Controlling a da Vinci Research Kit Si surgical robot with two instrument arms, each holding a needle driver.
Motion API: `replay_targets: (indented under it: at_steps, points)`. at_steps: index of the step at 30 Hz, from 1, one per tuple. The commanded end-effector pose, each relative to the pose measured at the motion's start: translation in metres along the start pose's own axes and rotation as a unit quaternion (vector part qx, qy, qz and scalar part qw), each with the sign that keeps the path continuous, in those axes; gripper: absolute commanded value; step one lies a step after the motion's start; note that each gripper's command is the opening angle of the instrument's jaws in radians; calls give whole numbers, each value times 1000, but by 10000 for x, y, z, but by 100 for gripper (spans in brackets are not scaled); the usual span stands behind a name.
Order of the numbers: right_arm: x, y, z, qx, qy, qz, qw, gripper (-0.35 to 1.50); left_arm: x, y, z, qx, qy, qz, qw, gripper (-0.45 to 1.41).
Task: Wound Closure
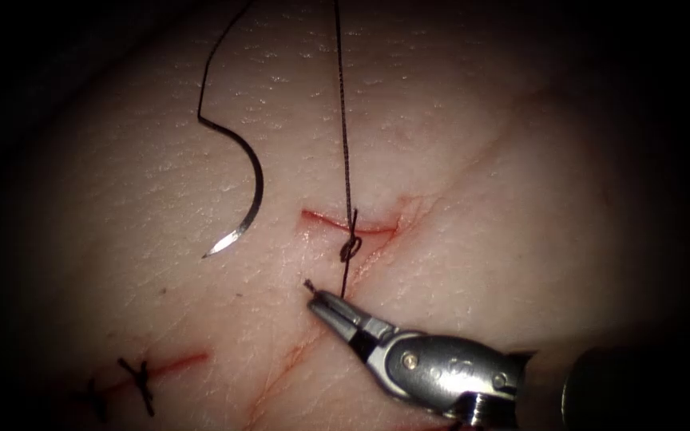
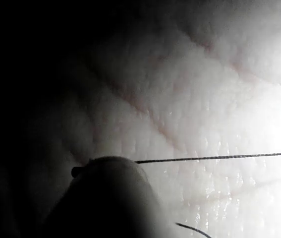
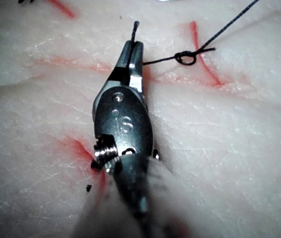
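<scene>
Thin dark curved steel needle lies free on the pale tissue, left of the short red cut and not in it. Its sharp tip points down and left, its long axis near vertical, the swaged end uppermost with thread trailing upward. It lies well apart from the right tool, up and to that tool's left.

Dark braided thread runs up from a small knot at the cut. Right tool's jaws are clamped together on the short thread tail just below the knot.

Left tool appears as a dark rounded shape, probably holding the taut strand; jaws: cannot tell.
</scene>
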Motion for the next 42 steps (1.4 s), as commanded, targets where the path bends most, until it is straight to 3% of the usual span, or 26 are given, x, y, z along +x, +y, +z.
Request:
replay_targets:
  at_steps: [1, 14, 21, 31, 42]
  points:
    - [-10, -12, 5, 3, -1, 0, 1000, -35, 4, -5, 9, 3, 0, -3, 1000, -45]
    - [-19, -19, 6, 14, -7, -6, 1000, -35, 13, -42, 35, 12, -11, -19, 1000, -45]
    - [-37, -32, 6, 26, -17, -16, 999, -35, 17, -66, 60, 16, -20, -22, 999, -45]
    - [-54, -41, 0, 47, -33, -19, 998, -35, 20, -74, 75, 22, -25, -24, 999, -45]
    - [-53, -40, 11, 69, -38, -20, 997, -35, 20, -75, 78, 24, -24, -21, 999, -45]
